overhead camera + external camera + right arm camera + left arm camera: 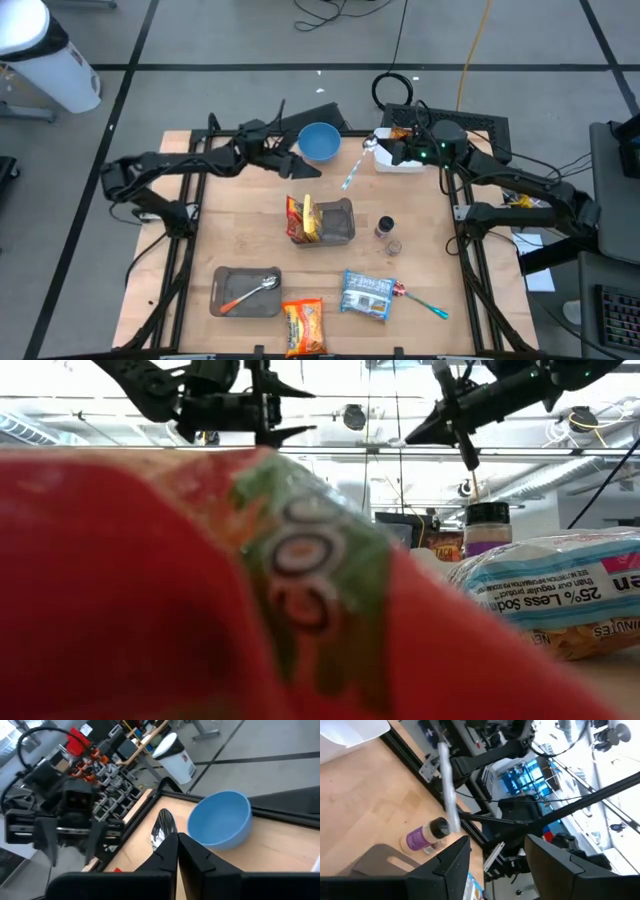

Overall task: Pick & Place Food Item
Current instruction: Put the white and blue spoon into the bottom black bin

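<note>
Red blur of a snack bag fills most of the low view, hiding the table there, with only a blue-white packet and a purple-labelled jar showing past it. Orange-red snack bag stands half inside the grey tray at mid-table, print unreadable, while a second one lies at the near edge, partly cut off. Left gripper hangs spread and empty beside the blue bowl; right gripper, fingers pressed together, pinches a spoon near the bowl.
</note>
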`<move>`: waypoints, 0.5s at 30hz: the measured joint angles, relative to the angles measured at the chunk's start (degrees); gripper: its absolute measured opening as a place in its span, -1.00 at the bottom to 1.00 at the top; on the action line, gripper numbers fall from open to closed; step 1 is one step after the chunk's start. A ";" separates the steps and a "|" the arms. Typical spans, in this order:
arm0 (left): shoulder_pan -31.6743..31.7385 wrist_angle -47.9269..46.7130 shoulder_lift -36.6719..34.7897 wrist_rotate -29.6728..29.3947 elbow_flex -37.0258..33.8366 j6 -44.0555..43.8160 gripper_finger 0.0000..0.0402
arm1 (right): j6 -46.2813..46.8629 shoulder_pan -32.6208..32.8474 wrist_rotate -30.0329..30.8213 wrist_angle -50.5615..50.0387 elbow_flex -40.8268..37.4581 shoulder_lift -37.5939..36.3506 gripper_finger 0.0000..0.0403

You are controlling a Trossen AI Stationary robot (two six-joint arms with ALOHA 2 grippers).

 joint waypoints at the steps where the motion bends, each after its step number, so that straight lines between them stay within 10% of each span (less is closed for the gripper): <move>1: 0.00 -0.68 0.77 0.01 0.98 0.56 -0.03 | 0.02 0.41 0.02 0.14 0.21 0.16 -1.00; 15: -0.02 -32.76 13.52 2.02 27.37 19.56 -0.03 | 0.72 3.21 0.21 6.03 0.36 2.95 -1.00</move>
